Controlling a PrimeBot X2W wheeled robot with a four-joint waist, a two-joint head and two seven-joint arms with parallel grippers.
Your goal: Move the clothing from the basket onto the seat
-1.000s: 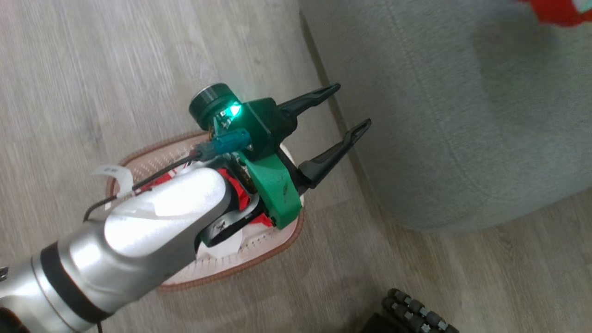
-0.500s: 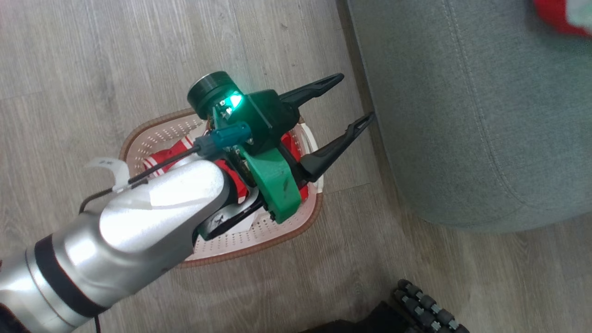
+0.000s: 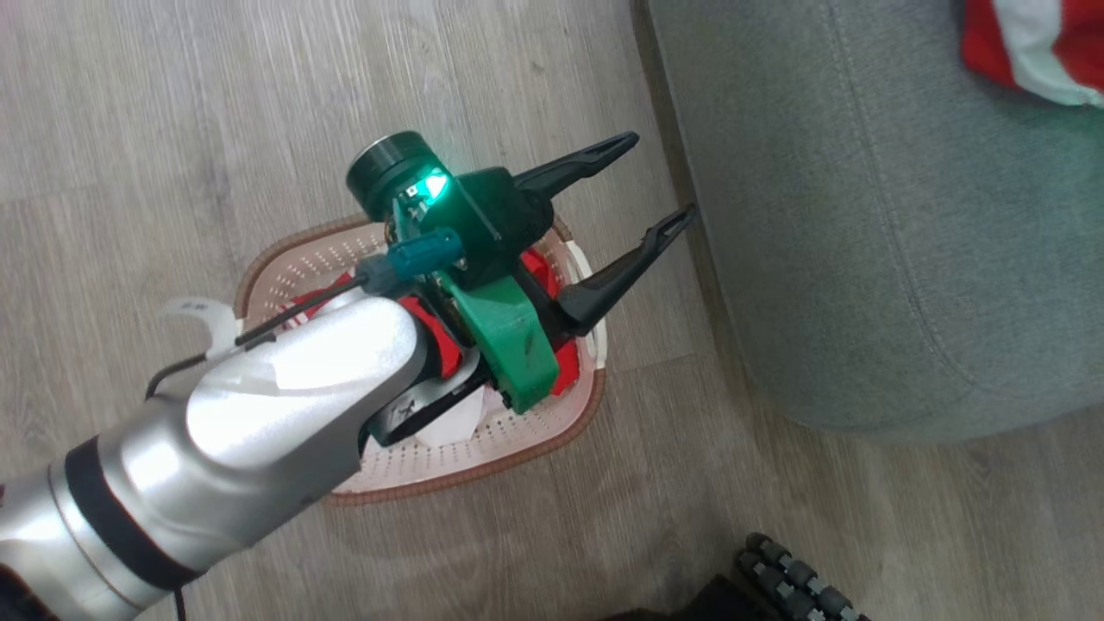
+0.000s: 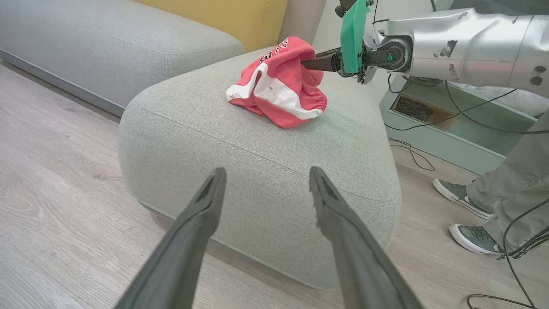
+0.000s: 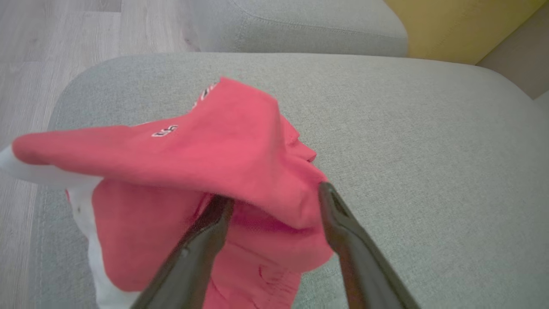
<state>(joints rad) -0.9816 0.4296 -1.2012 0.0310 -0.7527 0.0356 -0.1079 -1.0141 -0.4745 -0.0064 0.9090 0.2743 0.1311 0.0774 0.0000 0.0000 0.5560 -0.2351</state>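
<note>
The cream basket [image 3: 414, 461] with a brown rim stands on the floor beside the seat [image 3: 862, 216]. Red and white clothing [image 3: 542, 269] lies in it, mostly hidden under my left arm. My left gripper [image 3: 662, 174] hangs open above the basket's far end, fingers towards the seat [image 4: 257, 141], nothing between them [image 4: 267, 171]. A red garment with white panels [image 4: 279, 86] lies bunched on the seat. My right gripper [image 5: 276, 194] is open, its fingers apart with that garment's [image 5: 214, 159] folds draped over and between them.
A person's grey shoes [image 4: 461, 195] stand on the floor right of the seat, with cables and a teal shelf [image 4: 429, 116] behind. Another grey cushion [image 4: 107, 38] and a yellow one [image 4: 223, 17] lie beyond. My base's black wheel [image 3: 793, 578] shows at the bottom.
The whole head view has shifted, so the camera moved. My left gripper stays open over the basket. More of the red garment on the seat now shows at the top right.
</note>
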